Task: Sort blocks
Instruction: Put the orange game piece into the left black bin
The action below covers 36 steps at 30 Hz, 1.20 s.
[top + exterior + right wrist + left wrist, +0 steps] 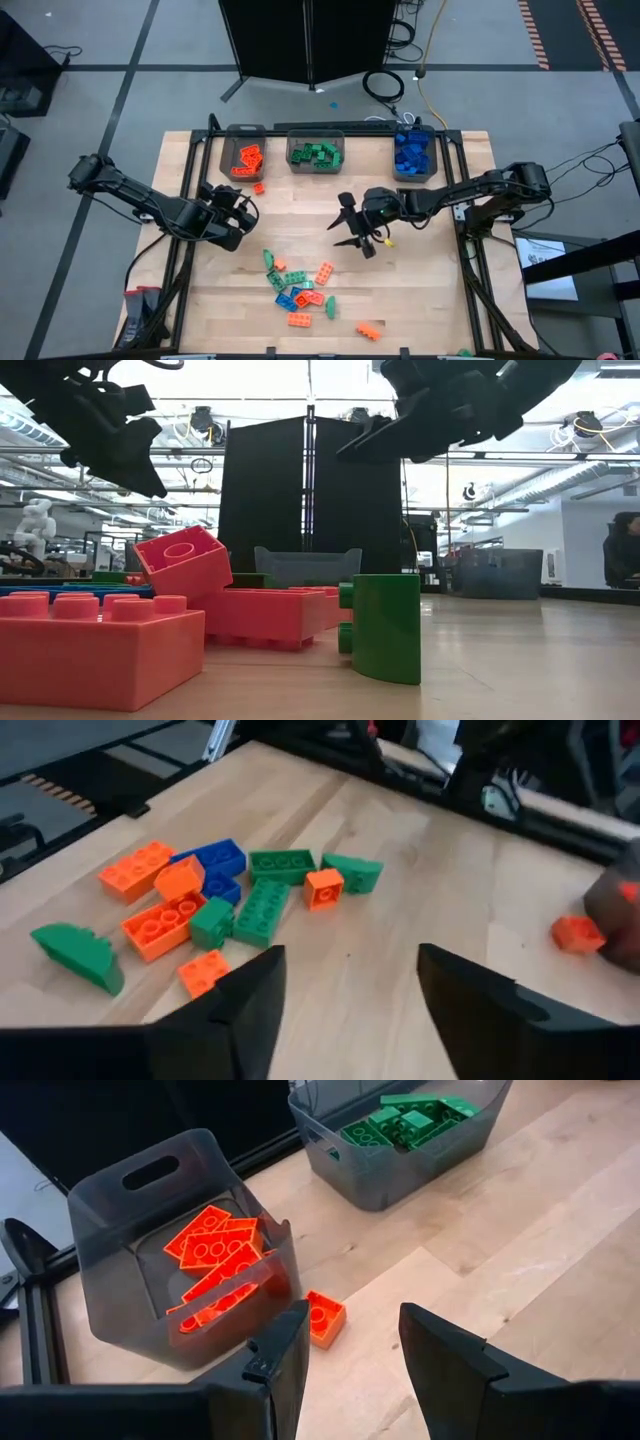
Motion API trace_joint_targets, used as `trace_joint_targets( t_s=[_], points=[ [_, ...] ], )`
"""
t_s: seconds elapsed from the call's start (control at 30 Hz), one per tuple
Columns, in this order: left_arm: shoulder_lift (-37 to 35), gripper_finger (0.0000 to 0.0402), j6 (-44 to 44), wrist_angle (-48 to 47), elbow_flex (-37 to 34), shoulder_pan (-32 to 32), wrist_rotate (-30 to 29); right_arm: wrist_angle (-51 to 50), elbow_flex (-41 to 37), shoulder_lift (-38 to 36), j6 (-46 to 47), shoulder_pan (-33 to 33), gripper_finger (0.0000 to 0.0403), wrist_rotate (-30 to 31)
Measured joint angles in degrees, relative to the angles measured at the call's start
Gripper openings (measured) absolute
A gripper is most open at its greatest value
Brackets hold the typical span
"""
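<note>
I've got the right gripper [352,232] hovering above the table [430,300], just up from the loose pile of blocks [300,288] near the front edge. Its fingers are spread, nothing between them. From its wrist camera the pile [220,905] is a mix of orange, green and blue bricks, with bare wood beneath the fingers.

The left gripper [238,212] sits just below the orange bin [244,155], fingers apart and empty. One stray orange brick [324,1318] lies on the wood beside that bin's wall, I think touching it. The green bin [316,152] and blue bin [412,155] hold their own colours further along the back row.
</note>
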Motion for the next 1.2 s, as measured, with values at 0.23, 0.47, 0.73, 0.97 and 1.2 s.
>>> trace_joint_targets(
  t_s=[0.23,0.47,0.73,0.97,1.2],
  points=[
    [-0.01,0.0160,0.02,0.12,0.00,0.00,0.00,2.43,2.46,4.73,-0.24,1.97,0.0272,0.19],
    [-0.02,0.0160,0.06,1.09,0.00,0.00,0.93,-0.03,10.74,13.97,-1.82,3.04,0.0269,-7.45],
    [-0.02,0.0160,0.09,1.06,0.00,0.00,1.66,-7.23,14.36,18.77,-9.37,3.79,0.0268,-15.22],
    [-0.01,0.0160,0.37,1.05,0.00,0.00,1.62,-8.54,14.56,21.86,-10.29,5.56,0.0268,-14.58],
    [-0.02,0.0160,0.17,1.06,0.00,0.00,1.73,-8.42,14.56,23.90,-11.69,5.56,0.0267,-11.15]
  ],
)
